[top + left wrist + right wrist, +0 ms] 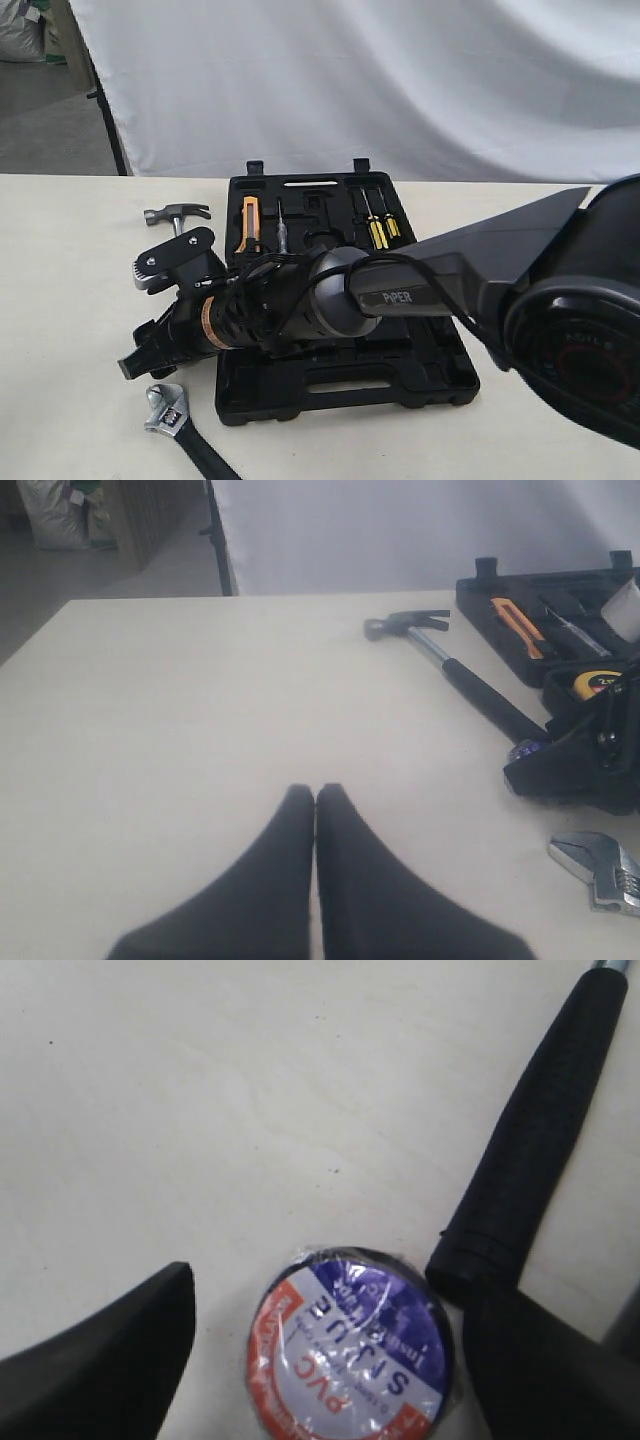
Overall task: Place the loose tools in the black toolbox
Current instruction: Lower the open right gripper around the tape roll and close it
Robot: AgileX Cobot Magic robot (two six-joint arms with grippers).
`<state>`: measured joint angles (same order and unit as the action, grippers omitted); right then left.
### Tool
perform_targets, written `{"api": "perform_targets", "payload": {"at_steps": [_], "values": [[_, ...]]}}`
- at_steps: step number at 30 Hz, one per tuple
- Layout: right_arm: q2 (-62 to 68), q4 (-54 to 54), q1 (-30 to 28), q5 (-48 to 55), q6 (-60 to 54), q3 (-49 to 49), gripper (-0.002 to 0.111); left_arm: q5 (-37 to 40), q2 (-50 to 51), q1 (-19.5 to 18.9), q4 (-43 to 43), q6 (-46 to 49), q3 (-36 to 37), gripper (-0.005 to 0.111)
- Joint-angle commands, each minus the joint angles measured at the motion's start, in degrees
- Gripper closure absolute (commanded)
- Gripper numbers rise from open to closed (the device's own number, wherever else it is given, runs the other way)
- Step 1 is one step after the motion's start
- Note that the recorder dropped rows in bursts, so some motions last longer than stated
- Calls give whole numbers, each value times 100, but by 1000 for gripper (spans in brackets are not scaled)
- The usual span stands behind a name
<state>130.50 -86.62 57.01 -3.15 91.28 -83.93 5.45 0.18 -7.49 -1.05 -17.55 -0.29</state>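
Observation:
The black tape roll (pixel 350 1355), with a blue, white and red label, lies flat on the table between the fingers of my right gripper (pixel 330 1365). That gripper is open, one finger on each side of the roll. The hammer's black handle (pixel 540 1150) ends just beside the roll. In the exterior view the right gripper (pixel 142 355) reaches across to the left of the open black toolbox (pixel 300 405). The hammer head (pixel 178 213) shows behind it and the silver wrench (pixel 170 410) lies near the front. My left gripper (pixel 316 792) is shut over bare table, holding nothing.
The toolbox holds an orange utility knife (pixel 250 222), yellow-handled screwdrivers (pixel 380 230) and a yellow tape measure (pixel 600 680). A white sheet (pixel 400 80) hangs behind the table's far edge. The right arm (pixel 400 290) lies across the toolbox.

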Motion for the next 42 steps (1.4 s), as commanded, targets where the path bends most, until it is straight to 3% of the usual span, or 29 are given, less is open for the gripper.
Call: {"api": "perform_targets", "payload": {"at_steps": [1, 37, 40, 42], "values": [[-1, -47, -12, 22, 14, 22, 37, -41, -18, -145, -25, -27, -15, 106], [41, -150, -25, -425, 325, 45, 37, -41, -18, -145, -25, -27, -15, 106], [41, -621, -25, -855, 393, 45, 37, -41, -18, -145, -25, -27, -15, 106], [41, -1046, -25, -885, 1006, 45, 37, -41, -18, -145, -25, -27, -15, 106]]}}
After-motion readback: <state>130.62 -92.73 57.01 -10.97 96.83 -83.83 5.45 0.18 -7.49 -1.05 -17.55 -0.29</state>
